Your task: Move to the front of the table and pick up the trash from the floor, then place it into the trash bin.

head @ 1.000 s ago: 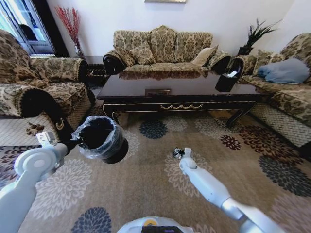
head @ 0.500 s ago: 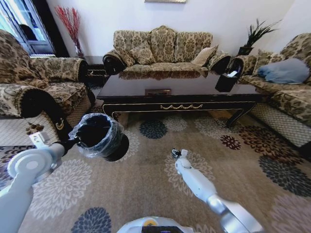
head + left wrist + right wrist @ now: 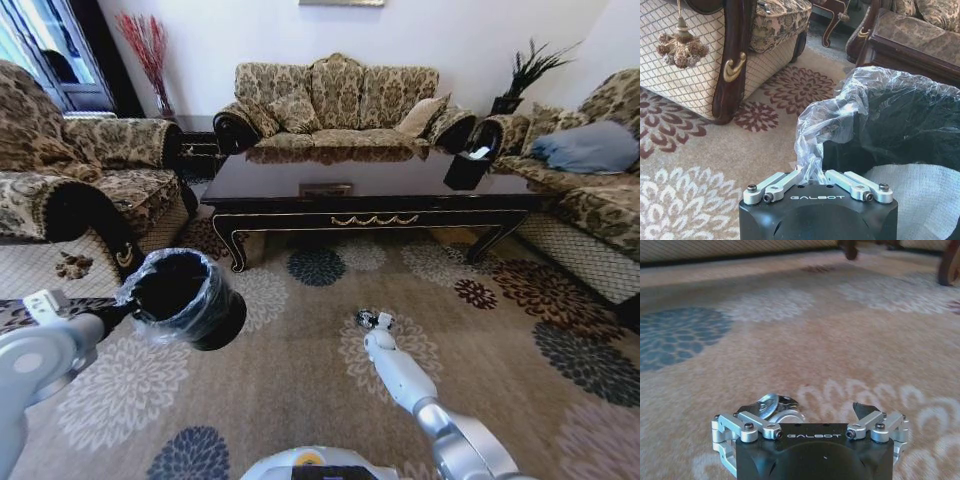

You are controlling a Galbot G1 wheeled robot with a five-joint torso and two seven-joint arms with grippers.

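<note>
Left claw (image 3: 815,172) clamps the trash bin (image 3: 185,295) liner; right claw (image 3: 372,321), apart, hovers over foil (image 3: 771,407) near the table (image 3: 370,195).

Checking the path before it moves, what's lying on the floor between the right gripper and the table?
In the head view, only bare patterned floor lies between the right gripper and the table: carpet medallions, no litter visible.

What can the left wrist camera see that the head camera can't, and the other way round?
The left wrist view adds the close-up: the left gripper shut on the clear liner, and a tassel hanging on the armchair. The head view adds the rest of the table and the sofa behind it, and the right gripper low over the floor. Both share the black trash bin, the flowery floor and the armchair.
</note>
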